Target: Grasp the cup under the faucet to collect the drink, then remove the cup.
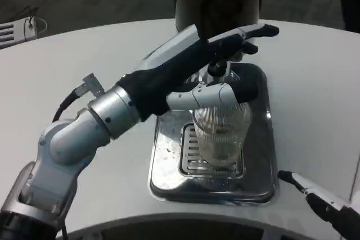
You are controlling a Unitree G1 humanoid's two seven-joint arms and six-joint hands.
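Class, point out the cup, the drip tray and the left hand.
cup (221,133): head view, ribbed clear wall.
drip tray (166,161): head view, bare left floor.
left hand (216,82): head view, middle, above the cup.

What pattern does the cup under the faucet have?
Clear, with fine vertical ribs, seen in the head view: the cup below the left hand.

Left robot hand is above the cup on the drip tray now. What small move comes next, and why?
Probably hold steady a moment, then grasp the cup and draw it off the drip tray. The left robot hand is above the cup, at the faucet, and some drink seems to be inside.
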